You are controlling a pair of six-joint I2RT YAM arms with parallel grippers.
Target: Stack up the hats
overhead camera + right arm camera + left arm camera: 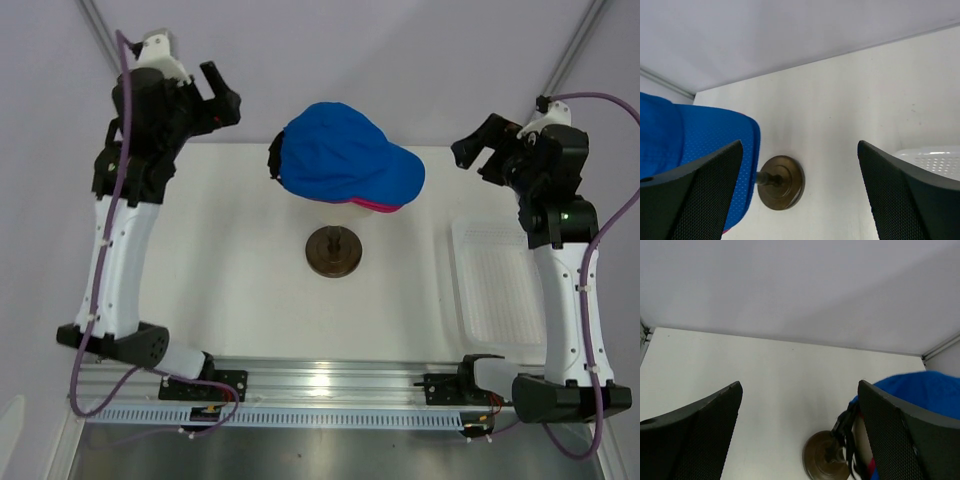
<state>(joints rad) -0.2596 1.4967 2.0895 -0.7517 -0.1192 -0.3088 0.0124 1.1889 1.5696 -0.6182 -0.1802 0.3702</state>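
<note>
Clear of the dark stand [334, 251] at the middle of the surface [220, 250], the blue cap [340, 160] covers a pink cap [375, 206], only its edge showing. Soft, light fabric, probably floppy; the stiffer brim looks best to pinch. The left claw [222, 95] and right claw [480, 155] both gape wide, empty, touching nothing.

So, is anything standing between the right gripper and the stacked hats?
Nothing visible does. The right gripper, open, hangs to the right of the blue hat, with only open space between them. The white tray lies on the table nearer the arm's base, out of that line.
</note>
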